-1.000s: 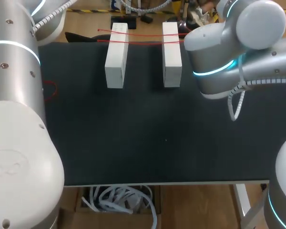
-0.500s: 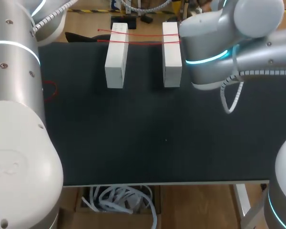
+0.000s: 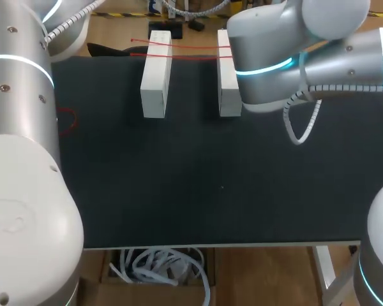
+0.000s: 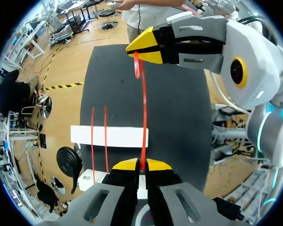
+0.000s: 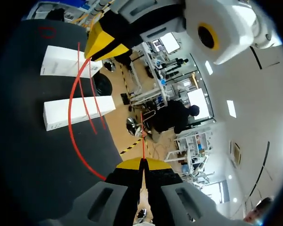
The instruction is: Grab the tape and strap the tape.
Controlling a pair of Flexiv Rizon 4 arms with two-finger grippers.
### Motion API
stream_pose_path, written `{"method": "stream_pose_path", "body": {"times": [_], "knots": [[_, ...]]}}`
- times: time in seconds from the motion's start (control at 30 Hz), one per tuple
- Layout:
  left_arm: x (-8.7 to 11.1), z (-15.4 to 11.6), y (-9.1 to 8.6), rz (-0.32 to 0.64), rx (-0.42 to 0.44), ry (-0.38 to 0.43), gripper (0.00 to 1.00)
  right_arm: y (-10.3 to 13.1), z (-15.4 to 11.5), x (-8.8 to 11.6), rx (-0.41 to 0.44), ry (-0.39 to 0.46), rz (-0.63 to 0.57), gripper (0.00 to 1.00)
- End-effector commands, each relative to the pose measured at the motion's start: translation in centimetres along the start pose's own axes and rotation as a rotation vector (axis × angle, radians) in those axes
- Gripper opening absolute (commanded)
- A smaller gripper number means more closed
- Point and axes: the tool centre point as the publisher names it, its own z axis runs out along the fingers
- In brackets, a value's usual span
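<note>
1. The black table [image 3: 179, 191] carries everything. The left arm [image 3: 19, 127] comes in along its left side, and the right arm [image 3: 274, 51] reaches over the far right part of it.
2. Two white blocks lie side by side near the far edge, the left block [image 3: 156, 76] and the right block [image 3: 228, 95]. Two laid red strands [image 3: 185, 47] already run across their far ends. The right arm covers part of the right block.
3. The left gripper [image 4: 141, 165] has its yellow tips pressed together, pinching one end of the red tape [image 4: 144, 103]. The right gripper [image 5: 142, 165] is likewise closed on the other end, and a thin tail pokes out past its tips.
4. The tape hangs in the air between the two grippers, above the blocks and not on them. Its long axis runs from one gripper to the other, parallel to the laid strands and across the blocks' length. The left wrist view shows it nearly straight, while the right wrist view shows it bowed.
5. By my reckoning the step in hand is laying this strand. To do it well, both pinches should hold while the slack is drawn out. The two ends should come down together so the tape lands square across both blocks. It should sit beside the laid strands, not over them.
6. A small red loop [image 3: 67, 121] lies near the table's left edge, well apart from all this.
</note>
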Motion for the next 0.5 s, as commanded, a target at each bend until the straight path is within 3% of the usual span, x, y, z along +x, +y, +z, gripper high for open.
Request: {"method": "stream_pose_path", "body": {"times": [0.03,0.3,0.5], "knots": [[-0.16,-0.13,-0.1,-0.001,-0.005,0.005,0.0,0.07,-0.08,0.31,0.025,-0.062,-0.003,0.0],[-0.16,-0.13,-0.1,-0.001,-0.005,0.005,0.0,-0.78,-0.15,0.02,0.04,-0.11,0.04,0.0],[-0.16,-0.13,-0.1,-0.001,-0.005,0.005,0.0,-0.53,0.1,0.91,0.042,-0.089,0.034,0.0]]}}
